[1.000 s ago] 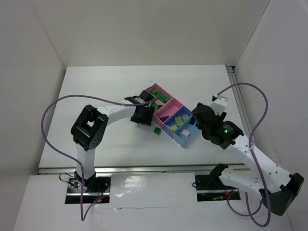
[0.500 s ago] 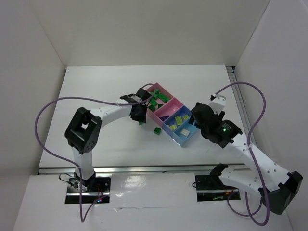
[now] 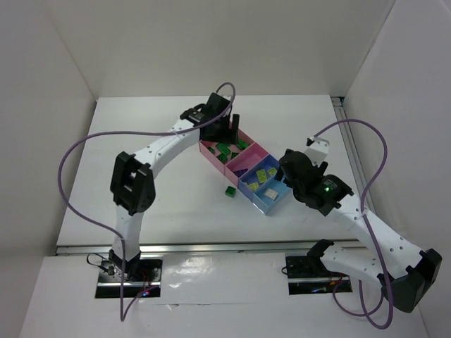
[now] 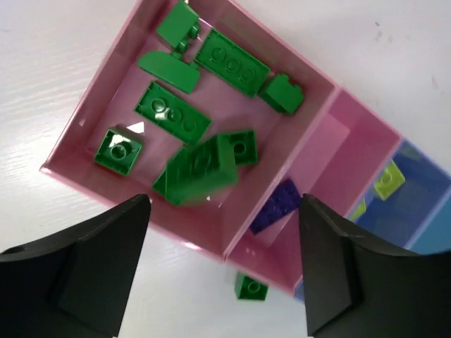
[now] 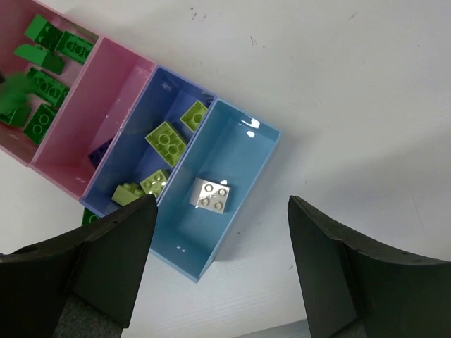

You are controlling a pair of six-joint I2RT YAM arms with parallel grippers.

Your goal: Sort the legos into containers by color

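Note:
Four joined bins lie diagonally mid-table. The first pink bin (image 4: 196, 225) holds several dark green legos (image 4: 173, 113). A blurred green brick (image 4: 197, 169) shows over them. The second pink bin (image 5: 106, 91) holds a dark purple brick (image 4: 278, 204). The periwinkle bin (image 5: 144, 105) holds yellow-green bricks (image 5: 165, 141). The light blue bin (image 5: 232, 148) holds a cream-white brick (image 5: 211, 195). One green brick (image 3: 230, 190) lies on the table beside the bins; it also shows in the left wrist view (image 4: 251, 287). My left gripper (image 3: 230, 129) is open above the first pink bin. My right gripper (image 3: 290, 169) is open above the light blue end.
White walls enclose the table on the left, back and right. A rail (image 3: 349, 141) runs along the right edge. Purple cables loop above both arms. The left arm stretches diagonally across the table's left half.
My left gripper moved from the bins' near-left side to above the first pink bin, and the green brick seen at it earlier is no longer between its fingers. The right arm barely moved.

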